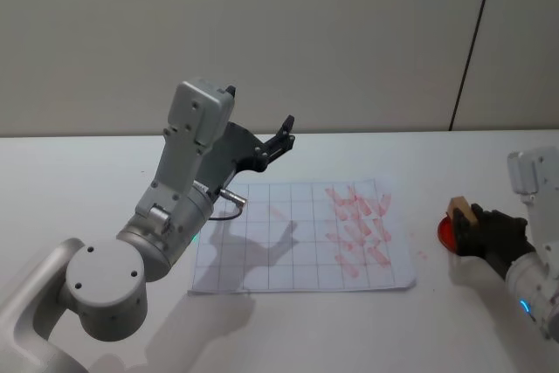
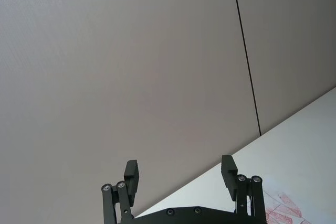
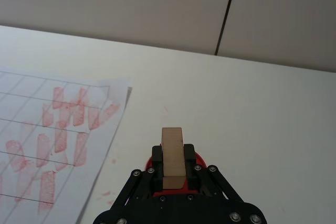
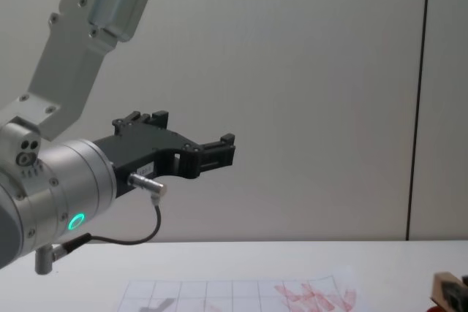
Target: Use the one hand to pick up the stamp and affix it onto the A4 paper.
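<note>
Between the fingers (image 3: 189, 161) of the right hand (image 3: 172, 176) stands the stamp (image 3: 172, 156), a pale wooden block gripped on two sides, its top rising clear above the fingertips; directly under the fingers lies a round red ink pad (image 3: 149, 162) on the white tabletop (image 3: 252, 108), its rim showing on either side of them; whether the stamp's base touches the pad cannot be told. To the left of the fingers, apart from the pad, the paper (image 3: 21, 129) lies flat; the gridded sheet bears a cluster of red marks (image 3: 62, 139) on the half nearer the fingers; a few faint red smudges dot the tabletop between paper and pad. Far to the left of those fingers, the left hand (image 1: 284, 133) hangs raised high over the tabletop; its own fingers (image 2: 131, 174) are spread wide, holding nothing, and point toward the wall.
</note>
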Robot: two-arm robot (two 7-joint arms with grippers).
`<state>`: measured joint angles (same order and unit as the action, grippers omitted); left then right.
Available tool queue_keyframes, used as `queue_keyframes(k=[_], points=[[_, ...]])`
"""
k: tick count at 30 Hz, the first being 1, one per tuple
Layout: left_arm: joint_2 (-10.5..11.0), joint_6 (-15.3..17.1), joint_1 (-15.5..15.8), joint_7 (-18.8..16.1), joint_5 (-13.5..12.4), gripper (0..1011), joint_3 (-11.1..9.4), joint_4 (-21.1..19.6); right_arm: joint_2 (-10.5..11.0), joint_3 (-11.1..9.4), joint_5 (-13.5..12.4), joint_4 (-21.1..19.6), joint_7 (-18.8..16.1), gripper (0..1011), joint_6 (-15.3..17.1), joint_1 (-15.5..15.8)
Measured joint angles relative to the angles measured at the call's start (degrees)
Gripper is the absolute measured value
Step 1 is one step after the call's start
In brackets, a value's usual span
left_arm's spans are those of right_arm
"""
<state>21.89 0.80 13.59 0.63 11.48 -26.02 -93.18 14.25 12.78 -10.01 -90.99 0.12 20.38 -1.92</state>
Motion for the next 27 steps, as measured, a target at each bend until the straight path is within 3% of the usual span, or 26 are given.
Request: queue_keyframes(k=[12,19,27], points=[[0.0,0.0,0.0,0.0,0.0,1001,0.0,0.0,-1.1,1.2,0.5,-1.8,-4.7,224,-1.0,-0.7],[0.0,0.0,0.0,0.0,0.0,1001,0.0,0.0,-3.1,3.1,1.9,-1.5,-8.0,224,-0.2,-2.2],[0.0,0.0,0.0,0.0,0.0,1001,0.0,0.0,-5.5,4.7,3.7,0.9,-9.5,224,1.6,-4.3]])
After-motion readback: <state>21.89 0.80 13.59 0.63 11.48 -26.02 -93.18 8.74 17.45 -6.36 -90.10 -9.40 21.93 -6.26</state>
